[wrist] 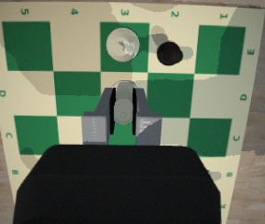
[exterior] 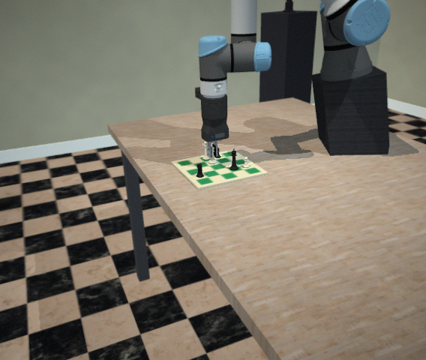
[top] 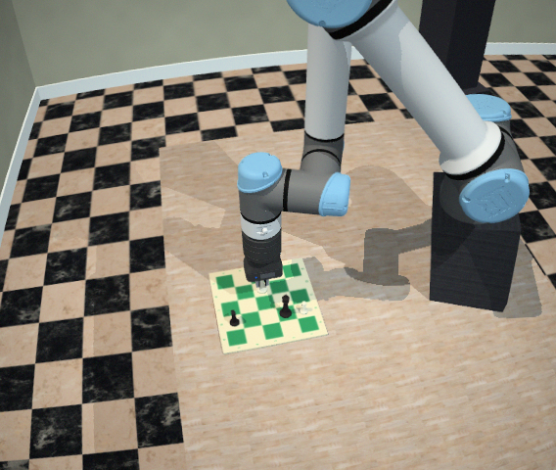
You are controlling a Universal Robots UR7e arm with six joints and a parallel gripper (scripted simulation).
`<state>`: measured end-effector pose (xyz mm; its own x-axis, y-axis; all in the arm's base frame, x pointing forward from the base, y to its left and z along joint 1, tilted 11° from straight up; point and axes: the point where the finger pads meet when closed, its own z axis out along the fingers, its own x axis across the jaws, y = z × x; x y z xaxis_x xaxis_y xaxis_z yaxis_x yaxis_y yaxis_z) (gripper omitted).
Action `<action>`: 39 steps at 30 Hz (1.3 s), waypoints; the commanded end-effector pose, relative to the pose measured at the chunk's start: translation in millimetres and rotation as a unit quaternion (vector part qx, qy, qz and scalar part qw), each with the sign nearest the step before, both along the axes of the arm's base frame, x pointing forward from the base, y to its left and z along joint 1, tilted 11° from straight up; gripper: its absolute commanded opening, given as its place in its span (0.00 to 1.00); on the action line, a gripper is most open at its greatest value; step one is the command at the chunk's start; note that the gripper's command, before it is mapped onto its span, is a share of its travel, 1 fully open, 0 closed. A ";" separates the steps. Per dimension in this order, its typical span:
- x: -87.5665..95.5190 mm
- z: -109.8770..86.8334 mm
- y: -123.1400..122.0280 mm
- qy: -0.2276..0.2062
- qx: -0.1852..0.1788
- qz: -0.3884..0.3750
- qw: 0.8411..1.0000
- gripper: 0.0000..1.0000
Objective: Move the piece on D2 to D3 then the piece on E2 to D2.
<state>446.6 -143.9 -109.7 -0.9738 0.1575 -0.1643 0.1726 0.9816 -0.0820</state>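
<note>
The small green and cream board [top: 268,308] lies on the wooden table. My gripper [wrist: 124,102] points straight down and is shut on a white piece [wrist: 123,105]. It holds the piece upright over square D3, low at the board; I cannot tell whether the base touches. The gripper also shows in the top and exterior views [top: 261,285] [exterior: 210,153]. A black piece [wrist: 170,52] stands on E2, ahead and to the right of the fingers. D2 is empty. A white piece [wrist: 122,44] stands on E3, just beyond the held one.
A tall black piece [top: 285,306], a small white piece [top: 303,305] and a black pawn [top: 234,317] stand in the nearer rows. The arm's dark pedestal [top: 476,253] is to the right. The table's left edge [exterior: 143,186] runs close to the board.
</note>
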 end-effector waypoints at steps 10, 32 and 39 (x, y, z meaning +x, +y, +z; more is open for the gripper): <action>0.4 0.0 -0.2 -0.001 0.000 0.000 1.000 0.00; 0.4 0.0 -0.2 -0.001 0.000 0.000 1.000 0.00; 0.4 0.0 -0.2 -0.001 0.000 0.000 1.000 0.16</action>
